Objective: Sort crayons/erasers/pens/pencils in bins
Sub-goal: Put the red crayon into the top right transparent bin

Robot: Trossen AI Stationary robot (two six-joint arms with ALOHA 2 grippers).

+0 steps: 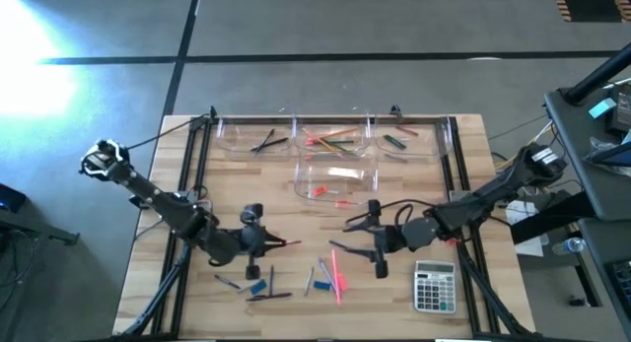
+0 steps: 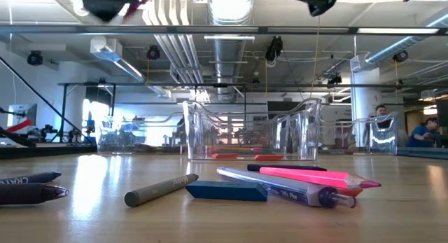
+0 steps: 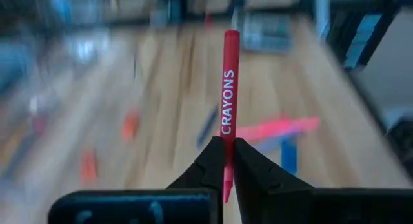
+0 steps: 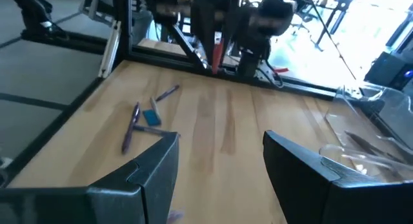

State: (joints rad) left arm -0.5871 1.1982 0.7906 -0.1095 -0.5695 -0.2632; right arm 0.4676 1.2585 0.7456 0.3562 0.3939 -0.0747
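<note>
Left gripper (image 3: 224, 161) fingers clenched on a red crayon (image 3: 228, 88) near its lower end, lifted off the tabletop (image 1: 296, 283), lower left of centre in the high view. Crayon is light, stiff, waxy, likely snaps if squeezed hard; mid-shaft hold would pivot less. Right gripper (image 4: 219, 159) fingers released, empty, lower centre. Bins (image 1: 335, 174) near top centre. Smooth wood; open workshop behind.

The crayon (image 3: 229, 88) is red with white letters on it. A bright pink pencil (image 2: 315, 177) lies by a blue eraser (image 2: 226, 191) on the light brown wooden table (image 2: 392, 215). The calculator (image 1: 434, 286) is grey.
</note>
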